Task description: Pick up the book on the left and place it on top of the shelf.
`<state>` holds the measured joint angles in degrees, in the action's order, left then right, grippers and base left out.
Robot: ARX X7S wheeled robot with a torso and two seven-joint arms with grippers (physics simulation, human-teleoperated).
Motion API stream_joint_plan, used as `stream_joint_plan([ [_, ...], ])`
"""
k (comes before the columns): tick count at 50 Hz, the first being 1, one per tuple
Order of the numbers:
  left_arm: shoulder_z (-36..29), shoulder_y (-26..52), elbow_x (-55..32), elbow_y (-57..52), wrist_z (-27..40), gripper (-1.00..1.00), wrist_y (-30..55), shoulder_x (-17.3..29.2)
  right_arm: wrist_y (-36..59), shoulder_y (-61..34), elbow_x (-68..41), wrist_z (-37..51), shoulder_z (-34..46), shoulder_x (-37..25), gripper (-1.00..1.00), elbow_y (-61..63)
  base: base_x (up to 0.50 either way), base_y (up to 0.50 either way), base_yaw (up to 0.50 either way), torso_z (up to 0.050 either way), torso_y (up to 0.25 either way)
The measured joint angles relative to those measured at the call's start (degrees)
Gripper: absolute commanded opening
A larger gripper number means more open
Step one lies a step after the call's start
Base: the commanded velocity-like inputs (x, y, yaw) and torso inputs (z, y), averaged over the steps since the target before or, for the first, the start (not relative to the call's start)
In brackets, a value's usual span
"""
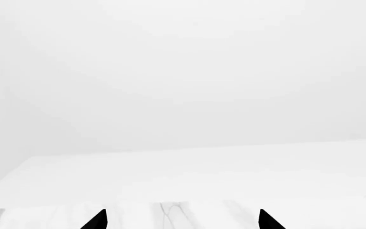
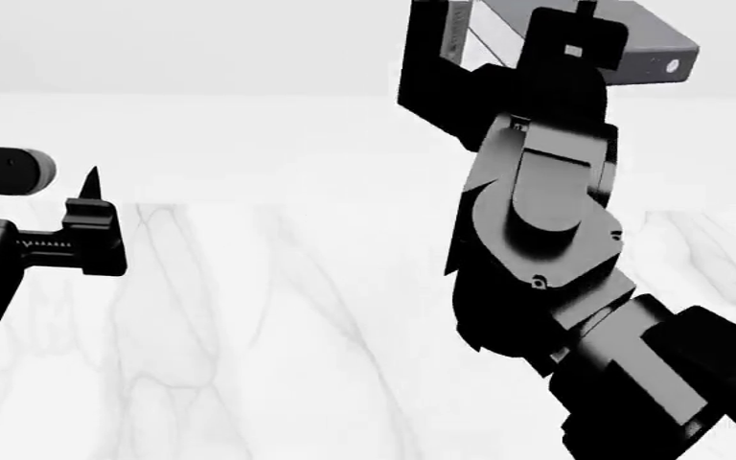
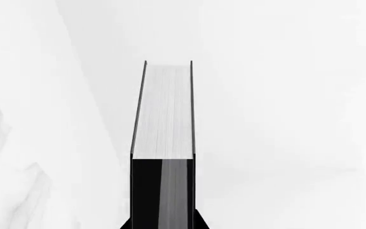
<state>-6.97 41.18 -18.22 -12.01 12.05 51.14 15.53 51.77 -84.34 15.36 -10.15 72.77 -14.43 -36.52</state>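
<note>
The black book (image 3: 162, 143) with its white page edge stands on end between the jaws of my right gripper (image 3: 162, 225), which is shut on its lower part. In the head view the book (image 2: 427, 67) is held high at the top, above the raised right arm (image 2: 540, 220). My left gripper (image 1: 183, 222) is open and empty, its two black fingertips (image 1: 97, 220) wide apart over the marble table. In the head view it sits at the left edge, with one fingertip (image 2: 91, 182) showing. The shelf is out of view.
A white marble table (image 2: 279, 335) with grey veins spans the lower head view and runs to a plain white wall. The book (image 2: 598, 34) sits on top of the right arm.
</note>
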Motion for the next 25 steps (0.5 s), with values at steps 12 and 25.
stream_joint_plan([
  [12,-0.2,0.1,-0.1,0.3,0.2,1.00,-0.3,0.0,-3.8,-5.8,-1.4,3.5,-2.5,3.4,-1.00,-20.9,0.00,0.00,0.00,0.000,0.002],
  [25,-0.6,0.0,-0.3,1.1,0.2,1.00,-0.9,0.0,0.3,-10.7,-3.7,5.1,-0.6,2.9,-1.00,-34.0,0.00,0.00,0.00,0.000,0.002],
])
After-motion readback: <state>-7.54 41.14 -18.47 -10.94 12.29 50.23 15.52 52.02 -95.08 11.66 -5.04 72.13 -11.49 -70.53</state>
